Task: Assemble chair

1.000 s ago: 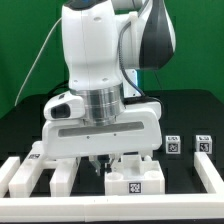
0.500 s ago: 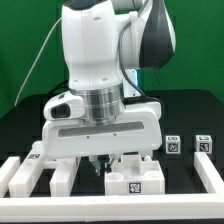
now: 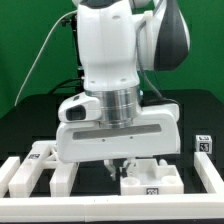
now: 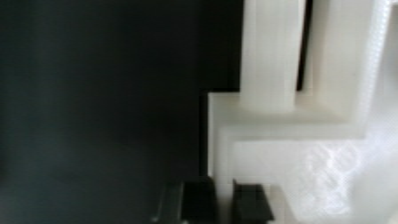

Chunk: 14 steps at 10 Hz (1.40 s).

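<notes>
The arm (image 3: 120, 60) stands over the bench (image 3: 30, 120), wrist low, almost at the surface. Directly below the arm, toward the exterior view's right, a tagged chair part (image 3: 150, 185) lies flat; a small cube (image 3: 203, 143) sits apart from the arm on that same side. At the arm's lower end the end effector (image 3: 118, 164) is closed tight, the chair part's thin wall between its fingers (image 4: 196, 205). Judged a nudging step: push slowly, square to a flat face, so the part slides without turning.
</notes>
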{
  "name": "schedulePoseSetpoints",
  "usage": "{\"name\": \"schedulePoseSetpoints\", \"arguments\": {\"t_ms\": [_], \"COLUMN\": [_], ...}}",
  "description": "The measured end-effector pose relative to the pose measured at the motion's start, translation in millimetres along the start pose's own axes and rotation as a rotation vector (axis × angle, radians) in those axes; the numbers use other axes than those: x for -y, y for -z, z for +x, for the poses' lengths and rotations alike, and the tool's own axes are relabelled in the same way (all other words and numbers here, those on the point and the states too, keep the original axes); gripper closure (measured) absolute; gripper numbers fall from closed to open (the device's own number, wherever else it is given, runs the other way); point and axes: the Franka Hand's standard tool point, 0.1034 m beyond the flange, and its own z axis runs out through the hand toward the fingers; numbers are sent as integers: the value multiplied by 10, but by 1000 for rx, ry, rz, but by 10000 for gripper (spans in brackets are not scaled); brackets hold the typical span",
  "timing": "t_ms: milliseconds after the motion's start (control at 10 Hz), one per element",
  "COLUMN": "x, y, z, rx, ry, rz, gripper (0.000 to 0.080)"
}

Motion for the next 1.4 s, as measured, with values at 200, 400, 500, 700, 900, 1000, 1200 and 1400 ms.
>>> {"name": "schedulePoseSetpoints", "arguments": {"t_ms": [200,400,500,700,900,1000,1200,1400], "x": [148,297,299,312,310,310,310,310], "y": [-6,-32,-42,-45,-47,-48,-49,-49], "z": [120,171,177,176,175,173,172,171], "rx": [-15,-18,-5,10,10,10,11,11], "ry": [10,8,7,-23,-21,-21,-21,-21], "rz": [1,3,3,4,4,4,4,4], "gripper": [772,772,772,771,675,675,353,220]}}
